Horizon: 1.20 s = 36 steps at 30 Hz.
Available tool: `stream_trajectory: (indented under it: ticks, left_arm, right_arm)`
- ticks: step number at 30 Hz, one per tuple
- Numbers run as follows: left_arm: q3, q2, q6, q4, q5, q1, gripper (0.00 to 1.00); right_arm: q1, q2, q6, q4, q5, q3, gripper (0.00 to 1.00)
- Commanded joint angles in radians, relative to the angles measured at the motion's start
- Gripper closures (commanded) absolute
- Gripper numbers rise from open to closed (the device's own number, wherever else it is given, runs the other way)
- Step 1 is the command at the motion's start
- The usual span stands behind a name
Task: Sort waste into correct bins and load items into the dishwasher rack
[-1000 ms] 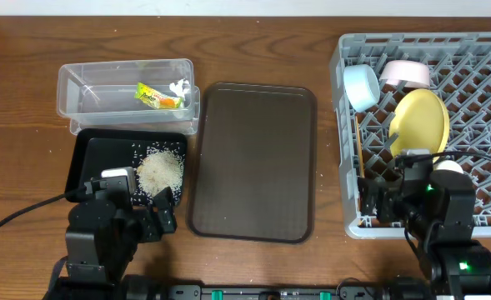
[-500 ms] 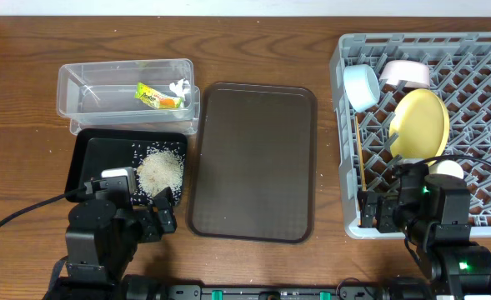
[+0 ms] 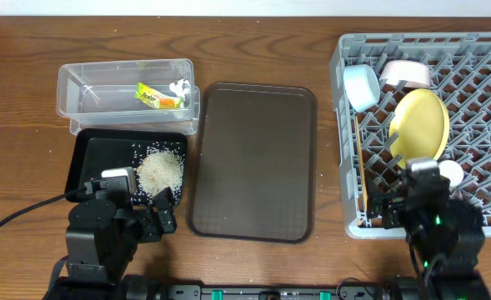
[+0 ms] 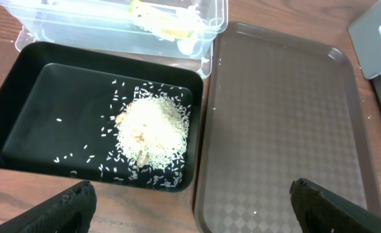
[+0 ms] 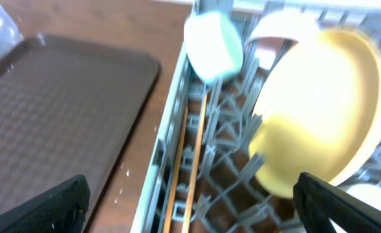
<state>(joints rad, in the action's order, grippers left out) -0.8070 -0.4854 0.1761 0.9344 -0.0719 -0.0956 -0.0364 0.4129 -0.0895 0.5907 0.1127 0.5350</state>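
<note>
The dishwasher rack [image 3: 487, 83] stands to the right of the brown serving tray [image 3: 253, 162], which I take as the landmark on the worktop and which carries none of the task's things. To the tray's left lies the black tray [image 3: 95, 162], and behind that, also left of the serving tray, is the clear tub [image 3: 87, 92]. The left gripper [image 4: 190, 210] hovers at the serving tray's near left corner with its fingers [image 4: 61, 207] spread wide and nothing between them. The right gripper [image 5: 190, 204] hangs over the near edge of the rack, to the right of the serving tray, with its fingers [image 5: 48, 204] likewise spread and empty. Inside the rack, all to the right of the serving tray, the yellow plate [image 3: 420, 123] stands on edge among the pegs. The light blue bowl [image 3: 362, 86] and the white bowl [image 3: 406, 73] are tipped up behind it, and the small cup [image 3: 450, 173] sits just in front of it. The chopsticks [image 3: 358, 167] lie along the rack wall nearest the serving tray. The rice [image 3: 160, 171] is heaped in the black tray, while the snack wrapper [image 3: 158, 97] and the paper scrap [image 3: 179, 87] lie in the tub. By my reckoning both the sorting and the loading are finished, so the next move calls for no grasp, only drawing both arms clear of the rack and the bins.
</note>
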Motion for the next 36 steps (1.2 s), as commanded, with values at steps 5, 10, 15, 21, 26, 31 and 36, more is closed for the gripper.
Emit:
stream_trajectory:
  ticks: [5,10,15,21,26,31,36]
  left_arm:
    - [0.008,0.003,-0.007,-0.001,0.004,-0.002,0.02]
    - [0.008,0.003,-0.007,-0.001,0.005,-0.002,0.02]
    - [0.008,0.003,-0.007,-0.001,0.005,-0.002,0.02]
    - [0.008,0.003,-0.007,-0.001,0.004,-0.002,0.02]
    - [0.008,0.003,-0.007,-0.001,0.004,-0.002,0.02]
    - [0.008,0.003,-0.007,-0.001,0.005,-0.002,0.02]
    - [0.008,0.003,-0.007,-0.001,0.004,-0.002,0.02]
  right_arm:
    - [-0.01,-0.285,-0.047,-0.187,-0.008,-0.247,0.01]
    - [-0.008,-0.404,-0.048,-0.486,-0.009,-0.429,0.01]
    - [-0.008,-0.408,-0.059,-0.658,-0.02,-0.53,0.01]
    - [-0.008,-0.408,-0.058,-0.543,-0.034,-0.529,0.01]
    - [-0.008,-0.404,-0.058,-0.523,-0.034,-0.529,0.01]
    - [-0.008,-0.403,-0.058,-0.523,-0.034,-0.529,0.01]
    - [-0.008,-0.402,-0.058,-0.523,-0.034,-0.529,0.01]
